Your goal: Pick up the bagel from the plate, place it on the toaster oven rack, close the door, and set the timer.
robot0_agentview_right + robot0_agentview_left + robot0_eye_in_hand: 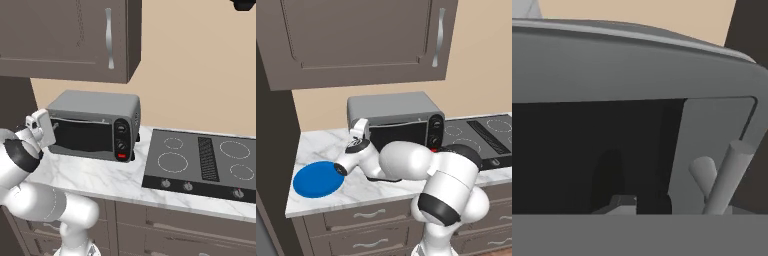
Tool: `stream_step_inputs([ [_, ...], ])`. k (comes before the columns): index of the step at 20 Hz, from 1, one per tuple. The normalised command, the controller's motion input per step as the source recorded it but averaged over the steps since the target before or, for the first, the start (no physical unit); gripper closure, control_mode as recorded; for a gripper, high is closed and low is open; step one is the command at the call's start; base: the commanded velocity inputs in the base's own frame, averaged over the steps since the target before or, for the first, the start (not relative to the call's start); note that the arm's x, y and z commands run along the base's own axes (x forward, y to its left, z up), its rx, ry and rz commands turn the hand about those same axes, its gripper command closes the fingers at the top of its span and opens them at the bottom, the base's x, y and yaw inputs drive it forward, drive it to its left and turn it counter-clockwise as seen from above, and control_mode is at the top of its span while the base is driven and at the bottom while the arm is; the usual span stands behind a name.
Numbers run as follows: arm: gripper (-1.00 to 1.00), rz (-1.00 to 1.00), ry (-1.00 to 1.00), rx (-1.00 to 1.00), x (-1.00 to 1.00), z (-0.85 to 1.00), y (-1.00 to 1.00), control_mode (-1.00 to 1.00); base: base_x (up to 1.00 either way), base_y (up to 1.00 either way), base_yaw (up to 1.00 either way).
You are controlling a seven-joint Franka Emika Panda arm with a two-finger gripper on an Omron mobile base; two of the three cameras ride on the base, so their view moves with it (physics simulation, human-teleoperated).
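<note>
White glossy arm [406,161] — bulbous rounded links, smooth shells. Dark charcoal bands ring joints; broad black collar around thick lower segment. Black disc cap on wrist joint. Hand [358,129] — small boxy white block with pale grey face. No screws visible.

Shut door [81,135] across oven mouth (hand [359,131] against it)

The white arm [421,170] rises from the base, bends at a dark elbow joint and reaches forward and to the left, low. Its wrist turns upward, and the gripper [360,128] points forward at the oven's front; the jaws' spacing cannot be made out.
</note>
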Motion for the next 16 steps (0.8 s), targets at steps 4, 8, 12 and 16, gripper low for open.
stream_step_inputs([
  [4, -1.00, 0.00, -0.08, -0.01, 0.00, -0.49, -0.02, -1.00, 0.00, 0.00, 0.00],
  [8, -1.00, 0.02, -0.06, -0.02, 0.00, -0.08, 0.00, -1.00, 0.00, 0.00, 0.00],
  [12, -1.00, 0.00, -0.03, -0.07, -0.13, 0.00, 0.14, -1.00, 0.00, 0.00, 0.00],
  [16, -1.00, 0.00, -0.04, -0.09, -0.24, 0.08, 0.40, -1.00, 0.00, 0.00, 0.00],
])
